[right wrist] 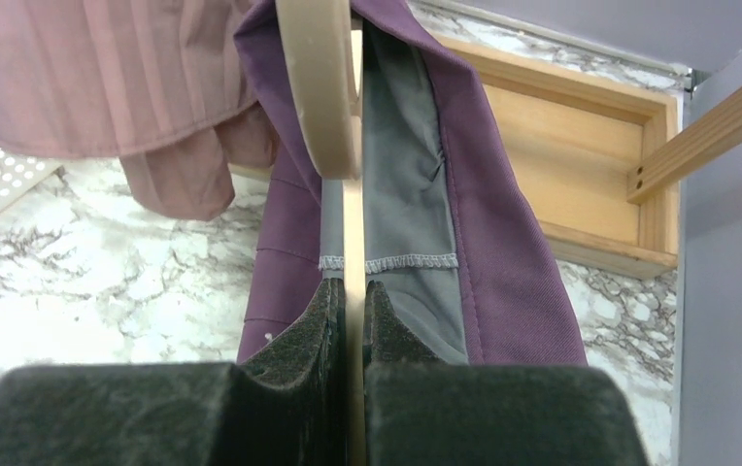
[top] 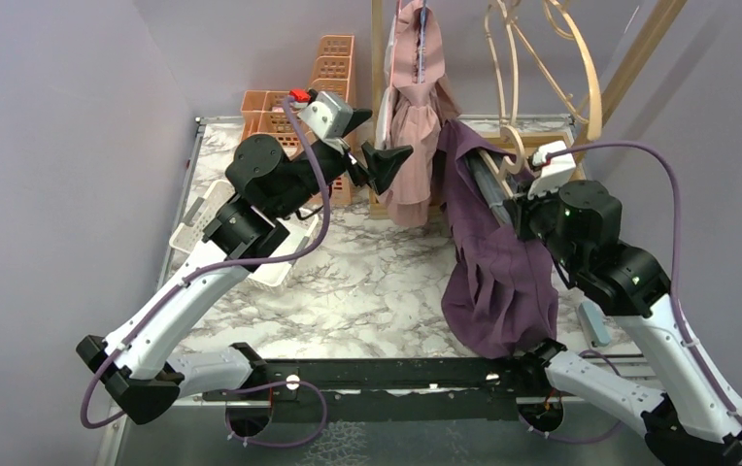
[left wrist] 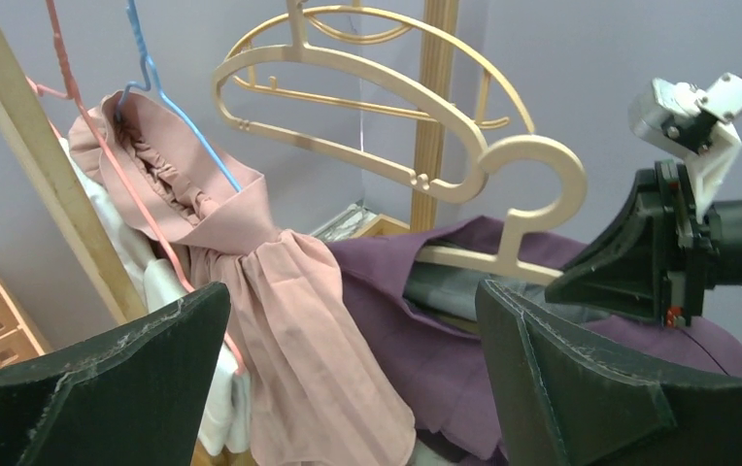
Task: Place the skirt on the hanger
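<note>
**Purple skirt draped over hanger, right hand gripping it**

At the far left, orange baskets (top: 333, 60) stand at the back of the marbled worktop (top: 377, 282), with a white perforated tray (top: 195, 225) nearer the left arm. The left hand (top: 389, 134) hovers in the air with its jaws spread wide and nothing between them, pointing toward a pink garment (top: 411, 126) that hangs from wire hangers on the wooden rack (top: 639, 58). Just right of that garment, the purple skirt (top: 493, 282) lies over the pale wooden hanger (right wrist: 317, 87), its grey lining showing at the top and its lower folds reaching down to the worktop near the front edge. The right hand (right wrist: 348, 291) is clamped tight on the hanger's thin bar, holding hanger and skirt up in front of the rack.
</note>
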You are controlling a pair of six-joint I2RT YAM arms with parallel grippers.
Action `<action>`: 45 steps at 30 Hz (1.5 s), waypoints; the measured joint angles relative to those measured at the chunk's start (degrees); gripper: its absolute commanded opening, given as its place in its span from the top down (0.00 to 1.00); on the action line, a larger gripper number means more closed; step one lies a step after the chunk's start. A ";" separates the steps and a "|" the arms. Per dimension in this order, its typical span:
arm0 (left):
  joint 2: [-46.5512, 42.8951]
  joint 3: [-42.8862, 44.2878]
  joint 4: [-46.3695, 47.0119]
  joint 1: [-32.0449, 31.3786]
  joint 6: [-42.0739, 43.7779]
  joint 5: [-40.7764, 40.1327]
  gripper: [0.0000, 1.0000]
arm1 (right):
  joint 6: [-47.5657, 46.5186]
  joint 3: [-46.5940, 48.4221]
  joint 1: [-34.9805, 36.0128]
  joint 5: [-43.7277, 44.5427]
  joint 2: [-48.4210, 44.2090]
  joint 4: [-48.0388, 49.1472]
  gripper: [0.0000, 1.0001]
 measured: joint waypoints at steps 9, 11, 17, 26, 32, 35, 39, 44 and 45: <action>-2.99 -2.16 -2.80 0.00 0.90 -0.42 0.01 | 1.81 10.25 0.00 5.81 6.10 2.29 0.99; -3.76 -3.34 -3.39 0.00 0.87 -0.76 0.01 | 2.45 11.34 0.00 8.20 6.10 3.39 0.99; -4.79 -5.40 -4.46 0.00 0.81 -1.55 0.01 | 4.83 11.98 0.04 16.00 5.14 5.79 0.99; -5.40 -5.66 -5.35 0.00 0.59 -2.47 0.01 | 7.65 6.49 0.04 16.79 2.62 7.80 0.99; -5.42 -5.66 -6.67 0.00 0.46 -2.62 0.01 | 7.34 3.72 -0.11 8.79 2.40 7.98 0.99; -5.49 -5.66 -7.15 0.00 0.46 -2.62 0.01 | 6.21 4.90 -0.11 3.50 3.63 7.85 0.99; -5.90 -5.66 -7.30 0.00 0.44 -2.62 0.01 | 6.49 11.04 -0.11 1.51 8.50 6.34 0.99; -7.19 -5.95 -7.30 0.00 0.35 -2.67 0.01 | 9.29 18.95 -0.09 1.88 14.67 4.87 0.99; -7.56 -6.19 -7.32 0.00 0.31 -2.69 0.01 | 9.81 20.31 -0.07 2.03 15.61 4.48 0.99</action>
